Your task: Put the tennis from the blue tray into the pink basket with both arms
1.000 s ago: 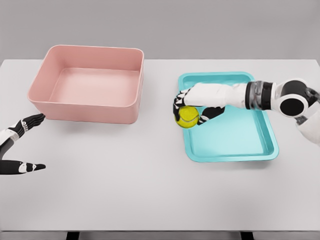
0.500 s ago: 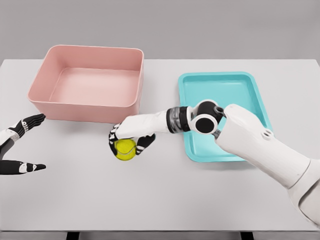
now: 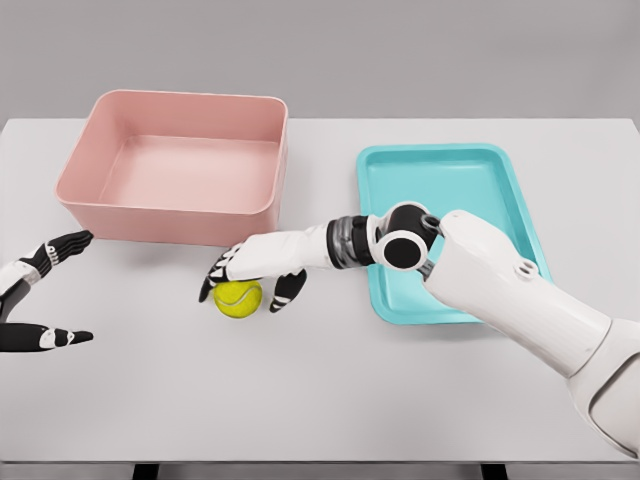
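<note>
Tennis ball [image 3: 238, 298] sits on the white table [image 3: 320, 400], just in front of the pink basket [image 3: 180, 165]. Right hand [image 3: 250, 275] arches over it, fingers spread, grip released. Left hand [image 3: 35, 300], cut off at the frame edge, rests open beside the basket. Blue tray [image 3: 450, 230] is partly hidden by the right arm.

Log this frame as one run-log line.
phase: handover staging | tennis ball: on table, front of pink basket | right robot hand: open over ball | left robot hand: open, waiting | blue tray: empty
</note>
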You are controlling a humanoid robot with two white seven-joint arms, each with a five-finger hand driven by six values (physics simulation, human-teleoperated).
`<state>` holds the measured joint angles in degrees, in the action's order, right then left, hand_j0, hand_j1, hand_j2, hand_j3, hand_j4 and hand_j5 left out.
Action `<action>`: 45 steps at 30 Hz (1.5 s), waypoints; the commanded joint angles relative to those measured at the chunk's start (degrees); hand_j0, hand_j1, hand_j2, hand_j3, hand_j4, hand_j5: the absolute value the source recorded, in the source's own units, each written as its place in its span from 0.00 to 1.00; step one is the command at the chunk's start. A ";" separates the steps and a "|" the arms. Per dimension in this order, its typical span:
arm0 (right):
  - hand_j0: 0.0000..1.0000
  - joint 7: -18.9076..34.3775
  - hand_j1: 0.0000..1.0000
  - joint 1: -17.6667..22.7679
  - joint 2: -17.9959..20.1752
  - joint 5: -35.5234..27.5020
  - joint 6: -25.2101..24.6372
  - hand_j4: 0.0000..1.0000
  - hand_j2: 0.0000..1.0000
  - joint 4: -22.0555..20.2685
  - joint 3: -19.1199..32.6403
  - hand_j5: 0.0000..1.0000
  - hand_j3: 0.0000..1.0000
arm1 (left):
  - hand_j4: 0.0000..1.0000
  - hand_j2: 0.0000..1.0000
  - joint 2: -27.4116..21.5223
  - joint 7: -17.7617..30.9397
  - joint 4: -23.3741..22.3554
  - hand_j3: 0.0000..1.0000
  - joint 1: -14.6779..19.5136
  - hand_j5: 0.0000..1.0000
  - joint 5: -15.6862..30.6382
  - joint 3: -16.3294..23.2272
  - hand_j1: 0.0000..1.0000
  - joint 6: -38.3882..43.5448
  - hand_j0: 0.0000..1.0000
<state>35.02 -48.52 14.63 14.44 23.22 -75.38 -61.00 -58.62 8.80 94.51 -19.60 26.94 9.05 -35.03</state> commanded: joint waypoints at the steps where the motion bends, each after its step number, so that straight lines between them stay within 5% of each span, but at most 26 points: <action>1: 0.98 -0.02 0.98 -0.09 0.92 -0.38 0.07 0.98 0.98 -2.57 0.18 0.98 0.98 | 1.00 1.00 -0.09 -0.01 0.06 1.00 -0.09 1.00 0.31 0.00 1.00 0.03 1.00; 8: 0.99 -0.02 0.99 -0.09 5.75 -0.82 -0.02 0.99 0.99 -14.61 1.15 0.99 0.99 | 1.00 1.00 0.44 -0.01 0.32 1.00 0.09 1.00 -1.80 2.28 1.00 0.03 1.00; 12: 0.99 -0.02 0.99 0.17 9.27 -0.91 1.73 0.99 0.99 -21.99 8.34 0.99 0.99 | 1.00 1.00 0.44 -0.01 0.32 1.00 0.09 1.00 -1.89 3.07 1.00 0.03 1.00; 15: 1.00 -0.02 1.00 0.70 16.56 -6.26 11.78 1.00 1.00 -25.16 13.62 1.00 1.00 | 1.00 1.00 0.44 -0.01 0.41 1.00 0.09 1.00 -1.89 3.25 1.00 0.03 1.00; 18: 1.00 -0.02 1.00 3.77 29.04 -14.44 11.78 1.00 1.00 -23.41 26.71 1.00 1.00 | 1.00 1.00 0.53 -0.01 1.29 1.00 0.09 1.00 -2.15 3.34 1.00 0.03 1.00; 20: 1.00 -0.02 1.00 6.68 32.47 -17.61 11.78 1.00 1.00 -21.82 31.47 1.00 1.00 | 1.00 1.00 0.53 -0.01 2.08 1.00 0.18 1.00 -2.07 3.25 1.00 0.03 1.00; 26: 1.00 -0.02 1.00 18.90 32.12 -17.61 11.78 1.00 1.00 -16.99 42.19 1.00 1.00 | 1.00 1.00 3.25 0.08 5.25 1.00 0.97 1.00 -2.15 3.34 1.00 0.03 1.00; 37: 1.00 -0.02 1.00 23.29 32.21 -17.69 11.78 1.00 1.00 -20.95 42.28 1.00 1.00 | 1.00 1.00 8.35 0.17 5.86 1.00 8.08 1.00 -7.25 9.05 1.00 0.03 1.00; 45: 1.00 -0.02 1.00 23.55 32.56 -17.61 11.78 1.00 1.00 -21.73 42.28 1.00 1.00 | 1.00 1.00 8.96 0.25 6.48 1.00 8.53 1.00 -8.57 10.81 1.00 0.03 1.00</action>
<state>35.03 -24.87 47.09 -2.72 35.18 -96.59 -18.74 -49.76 9.08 100.79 -11.07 18.24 19.59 -35.03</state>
